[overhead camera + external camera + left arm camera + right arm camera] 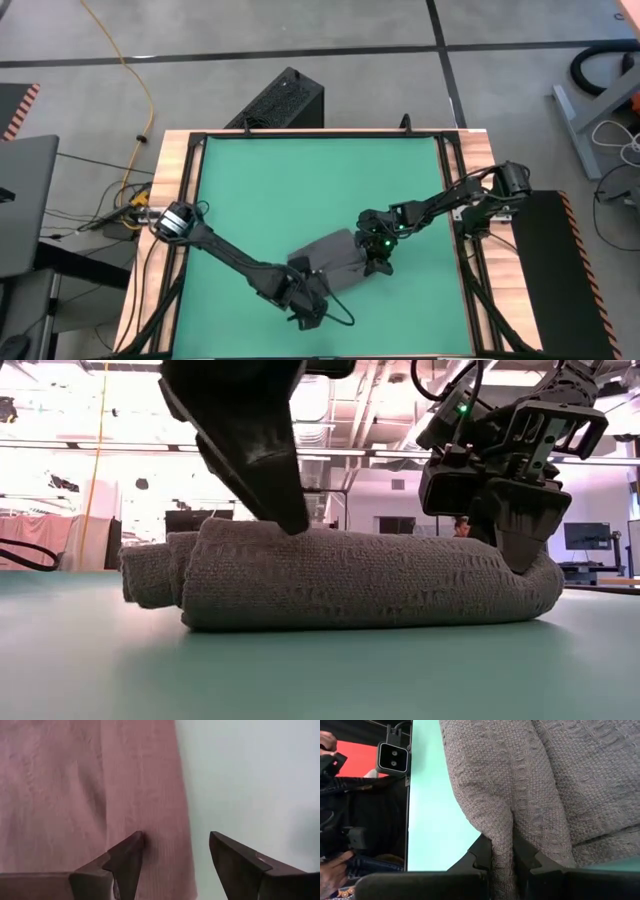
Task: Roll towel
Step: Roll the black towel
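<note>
The dark grey towel [330, 257] lies as a loose roll on the teal green mat [300, 180], near the mat's near edge; in the low view it is a long roll [350, 580] resting on its underside. My left gripper [308, 308] is open at the roll's near-left end, with the towel's edge between its fingers [175, 845]. My right gripper [378, 265] is shut on the towel at the roll's right end [520, 550]. My left gripper touches the towel with one fingertip [131, 851] only, set on the roll's top [295, 528] from above at a slant. Its other finger [235, 860] stands over the bare mat beside the towel's edge. The roll lies on the mat. My right gripper pinches a raised fold of the towel [502, 835] between its two fingers, at the roll's right end [535, 575]. The fingers come from above, pointing down. The towel stays on the mat; several layers seem to be bunched in the pinch.
A wooden frame [180, 200] borders the mat. A black box [285, 100] stands beyond the far edge. A small camera [392, 755] sits at the mat's edge, with a person's hand [330, 870] beyond it. Bare mat lies toward the far side.
</note>
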